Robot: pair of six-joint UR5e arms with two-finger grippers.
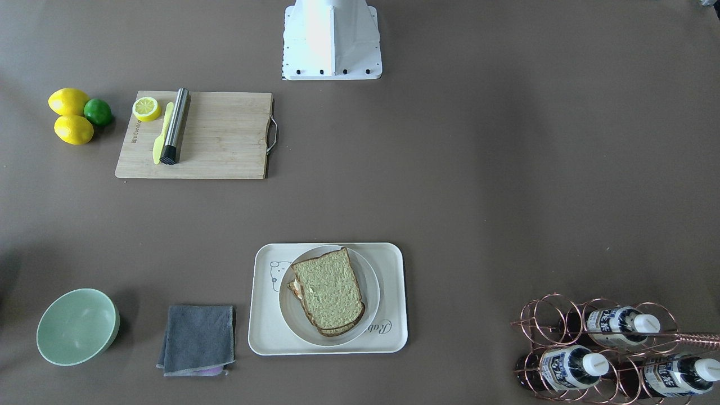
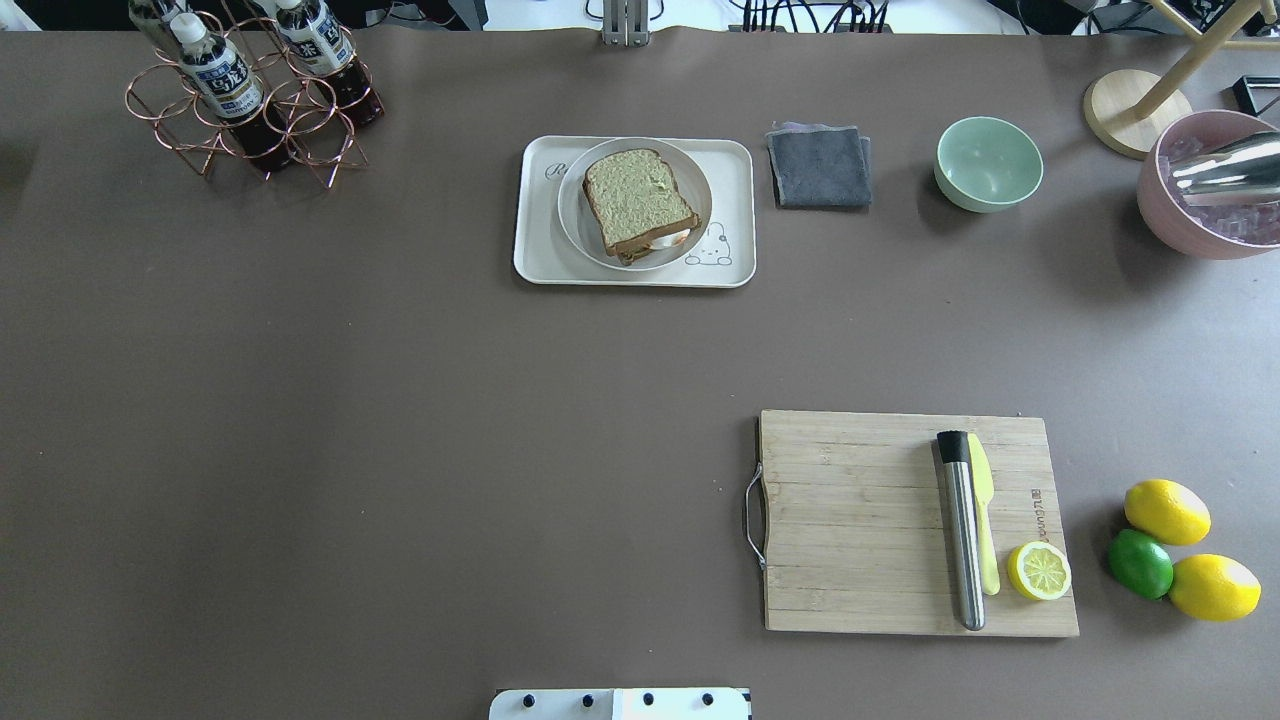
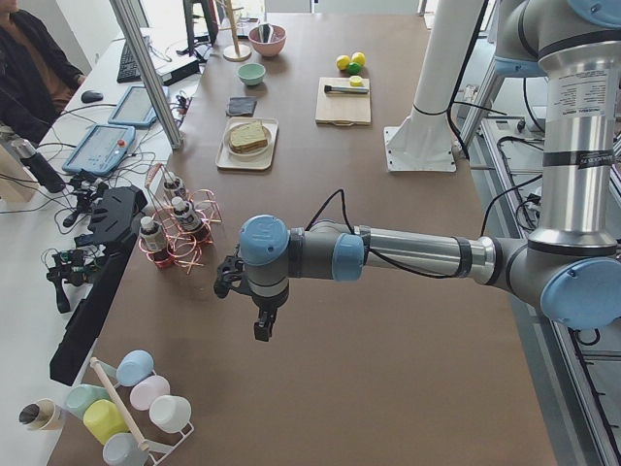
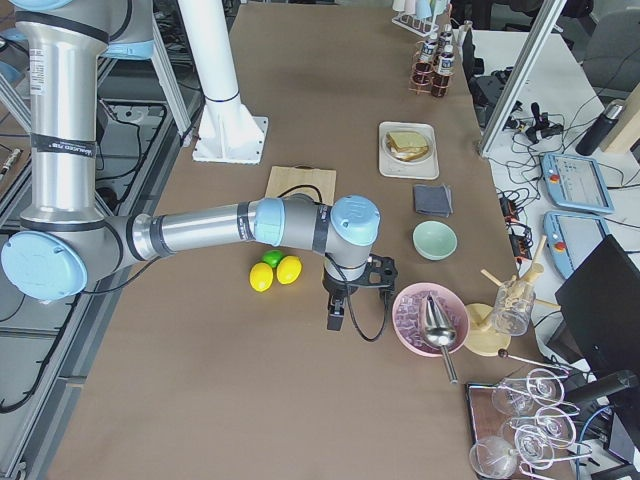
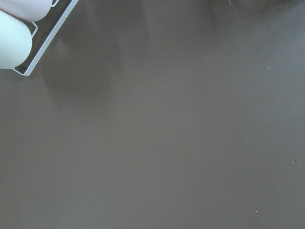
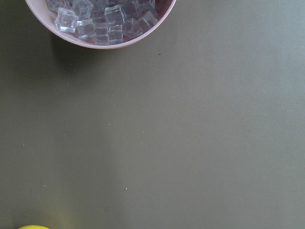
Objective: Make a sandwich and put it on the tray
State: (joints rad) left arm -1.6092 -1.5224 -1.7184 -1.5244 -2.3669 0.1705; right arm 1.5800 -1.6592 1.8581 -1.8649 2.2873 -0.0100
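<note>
Left fingers [image 3: 263,327]: over bare desk [image 3: 388,369], near the bottle rack [image 3: 179,233]. I cannot tell how far open, but they hold nothing.
Right fingers [image 4: 335,316]: over the desk between the lemons [image 4: 275,272] and the ice bowl [image 4: 430,318]. Opening: I cannot tell.
Sandwich [image 1: 329,292]: on the round plate [image 1: 287,306], which sits on the tray [image 1: 388,337]. Egg white peeks out at one edge.
Views: only the side cameras catch the arms. The right wrist view shows the ice cubes close up.

A table [image 1: 450,197] with one sandwich [image 1: 328,289], one round plate [image 1: 289,318], one tray [image 1: 264,337], one cutting board [image 1: 225,135], one grey cloth [image 1: 198,338] and one green bowl [image 1: 77,326]. Two whole lemons [image 1: 68,102], one lime [image 1: 98,112], one lemon half [image 1: 146,108]; three bottles [image 1: 621,322] in one wire rack [image 1: 692,338].
</note>
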